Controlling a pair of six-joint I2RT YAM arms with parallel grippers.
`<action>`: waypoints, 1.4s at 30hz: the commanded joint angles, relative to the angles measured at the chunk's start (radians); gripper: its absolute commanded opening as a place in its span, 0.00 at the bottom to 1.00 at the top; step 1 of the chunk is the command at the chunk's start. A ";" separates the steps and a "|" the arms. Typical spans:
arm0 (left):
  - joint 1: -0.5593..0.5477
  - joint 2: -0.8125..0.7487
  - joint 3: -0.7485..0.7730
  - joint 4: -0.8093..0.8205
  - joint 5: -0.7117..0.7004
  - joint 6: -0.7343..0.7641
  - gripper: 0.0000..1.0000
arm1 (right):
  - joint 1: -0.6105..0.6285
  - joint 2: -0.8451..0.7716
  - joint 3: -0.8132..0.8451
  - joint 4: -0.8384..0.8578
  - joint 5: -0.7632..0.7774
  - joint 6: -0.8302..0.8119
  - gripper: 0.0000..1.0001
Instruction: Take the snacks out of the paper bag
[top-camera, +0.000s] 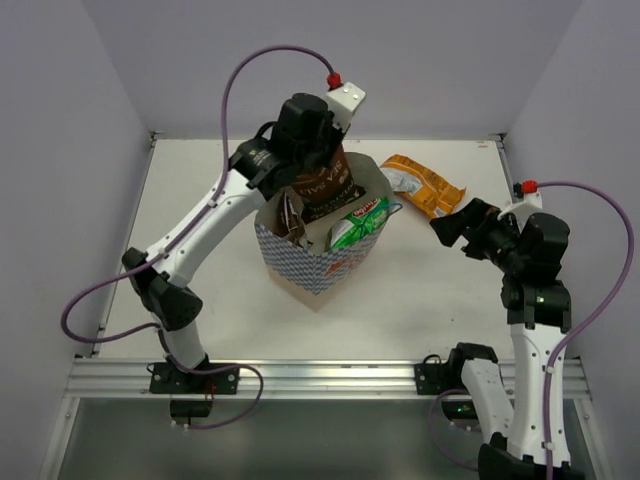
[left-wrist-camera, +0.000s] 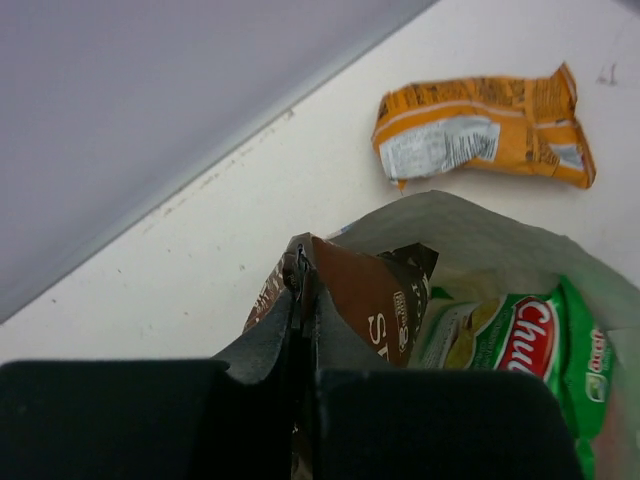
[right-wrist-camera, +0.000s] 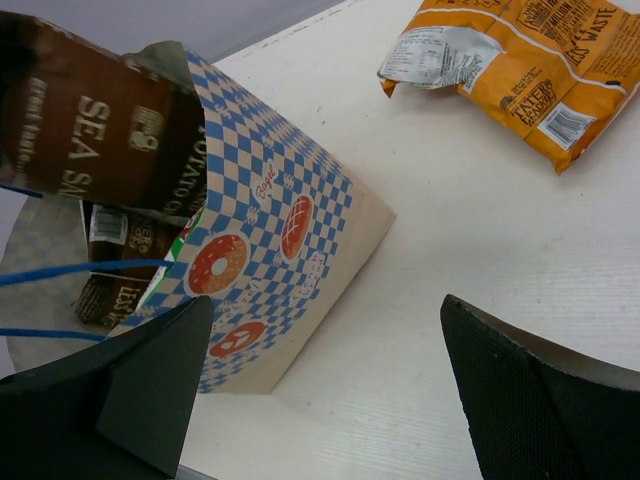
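Observation:
The cream paper bag (top-camera: 335, 262), with its blue-checked sides, stands mid-table with its mouth open. My left gripper (top-camera: 318, 168) hangs over the mouth, shut on the top edge of a dark brown snack packet (left-wrist-camera: 375, 295) that sticks up out of the bag. A green-and-white packet (top-camera: 360, 224) and a second brown packet (top-camera: 290, 215) lie inside. An orange-yellow packet (top-camera: 425, 185) rests on the table to the right of the bag. My right gripper (right-wrist-camera: 330, 370) is open and holds nothing, high over the table right of the bag (right-wrist-camera: 280, 215).
Thin blue cord handles (right-wrist-camera: 80, 268) hang across the bag's mouth. Grey walls close the table at the back and both sides. A metal rail (top-camera: 320, 378) runs along the near edge by the arm bases.

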 joint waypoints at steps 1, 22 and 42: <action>-0.002 -0.128 0.096 0.071 -0.029 0.035 0.00 | 0.005 -0.010 -0.006 0.027 -0.028 -0.015 0.99; 0.162 -0.326 0.149 0.560 -0.344 0.069 0.00 | 0.035 -0.005 -0.006 0.042 -0.040 -0.014 0.99; 0.586 0.088 0.069 0.427 0.072 -0.359 0.00 | 0.112 0.003 -0.015 0.024 -0.003 -0.061 0.99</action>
